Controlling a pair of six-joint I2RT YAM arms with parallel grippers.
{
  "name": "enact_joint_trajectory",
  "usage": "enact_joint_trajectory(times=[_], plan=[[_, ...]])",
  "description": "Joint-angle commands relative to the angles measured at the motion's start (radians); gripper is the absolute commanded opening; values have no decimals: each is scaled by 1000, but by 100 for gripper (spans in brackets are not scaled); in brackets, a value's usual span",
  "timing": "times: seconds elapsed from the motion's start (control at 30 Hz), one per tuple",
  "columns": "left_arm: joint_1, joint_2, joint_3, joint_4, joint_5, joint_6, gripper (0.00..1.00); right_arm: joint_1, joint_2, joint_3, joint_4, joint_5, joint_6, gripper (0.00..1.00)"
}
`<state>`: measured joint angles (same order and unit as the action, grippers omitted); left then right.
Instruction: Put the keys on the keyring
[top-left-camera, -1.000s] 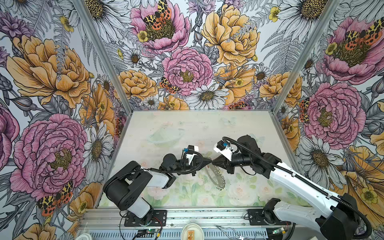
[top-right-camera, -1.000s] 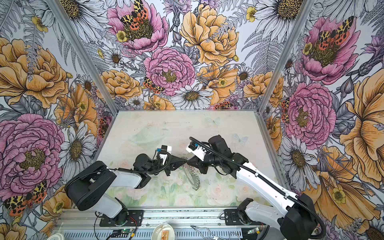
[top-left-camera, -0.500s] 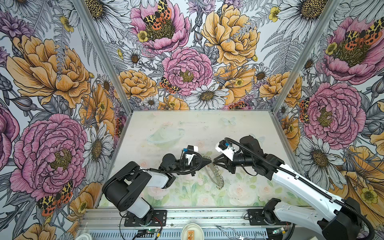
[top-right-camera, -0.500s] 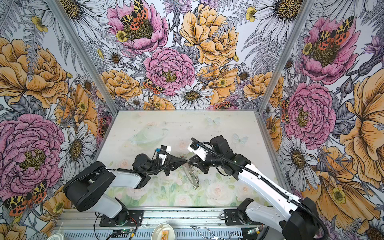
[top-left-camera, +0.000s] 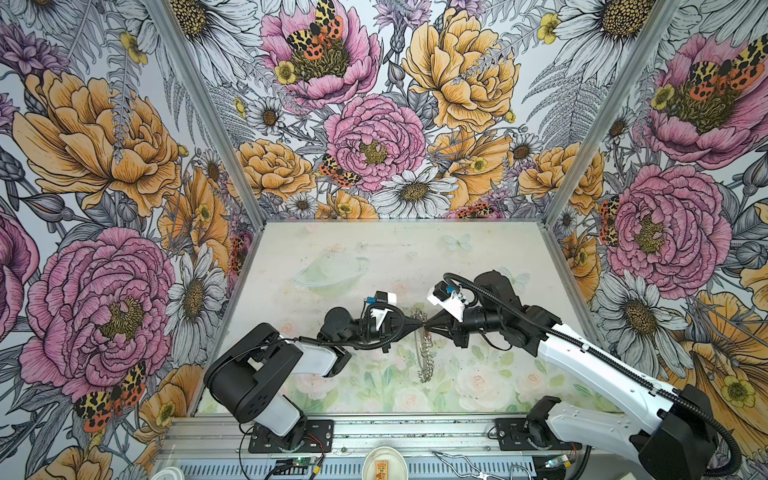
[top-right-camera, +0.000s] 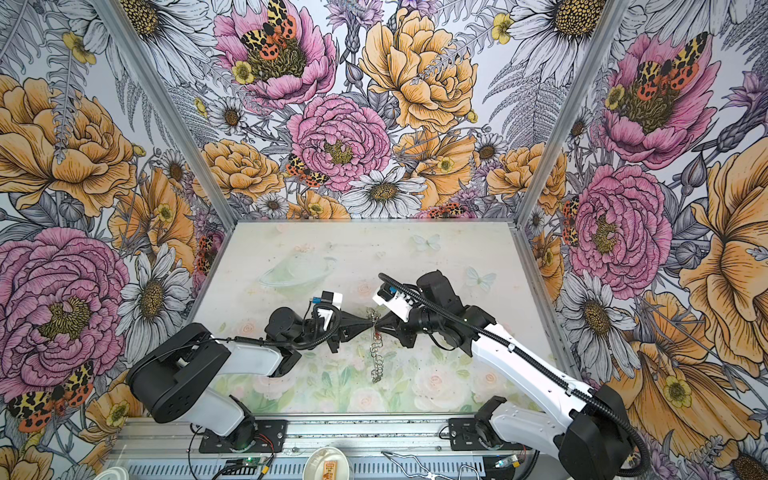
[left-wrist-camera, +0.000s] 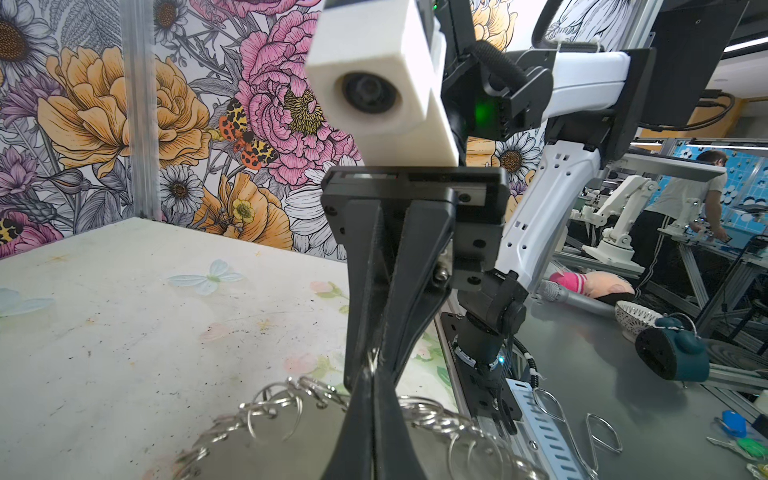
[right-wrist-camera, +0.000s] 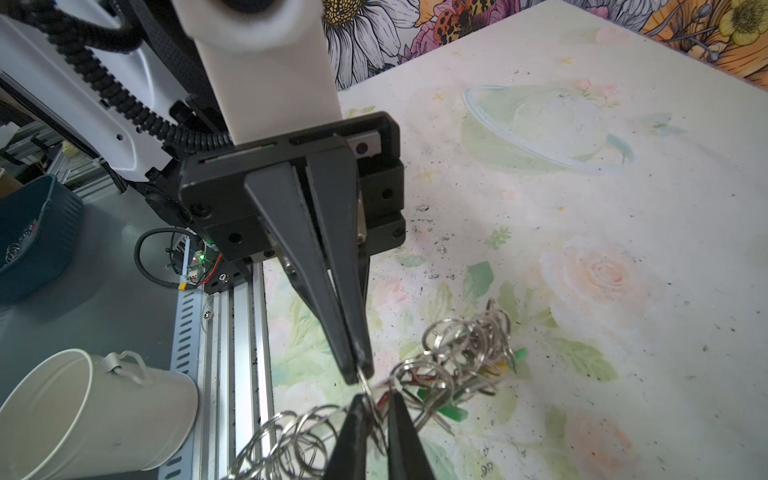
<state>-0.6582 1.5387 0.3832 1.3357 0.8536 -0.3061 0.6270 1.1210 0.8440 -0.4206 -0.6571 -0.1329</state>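
Note:
The keyring (top-left-camera: 424, 353) hangs edge-on between both arms above the table's front middle, also visible in the other top view as the keyring (top-right-camera: 376, 353). In the left wrist view its flat grey face (left-wrist-camera: 270, 449) is fringed with split rings. My left gripper (top-left-camera: 417, 327) (left-wrist-camera: 373, 384) is shut on the ring's upper edge. My right gripper (top-left-camera: 428, 328) (right-wrist-camera: 376, 399) meets it tip to tip, its narrow jaws closing on a split ring. Keys hang among the rings: a green cover (right-wrist-camera: 455, 413), a red one (right-wrist-camera: 415, 380), a yellow one (right-wrist-camera: 500, 365).
Floral walls enclose the table (top-left-camera: 374, 257) on three sides. Beyond its front edge runs an aluminium rail (top-left-camera: 374, 428) with both arm bases. Off the table lie a white tin cup (right-wrist-camera: 83, 415), a dark blue basket (right-wrist-camera: 29, 232) and wire loops (left-wrist-camera: 561, 419).
The hanging keyring has swung from a slant to nearly straight down. Both gripper tips stay together at its upper edge, having shifted only slightly.

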Motion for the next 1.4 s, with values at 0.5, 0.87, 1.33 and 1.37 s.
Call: enact_joint_trajectory(times=[0.5, 0.87, 1.33, 1.37], plan=[[0, -129, 6, -270, -29, 190, 23, 5, 11, 103, -97, 67, -12, 0], [0, -229, 16, -486, -86, 325, 35, 53, 139, 311, -431, 148, -137, 0], [-8, -198, 17, -462, -40, 302, 33, 102, 240, 435, -520, 195, -190, 0], [-11, -195, 17, -463, -36, 302, 32, 104, 243, 436, -518, 195, -192, 0]])
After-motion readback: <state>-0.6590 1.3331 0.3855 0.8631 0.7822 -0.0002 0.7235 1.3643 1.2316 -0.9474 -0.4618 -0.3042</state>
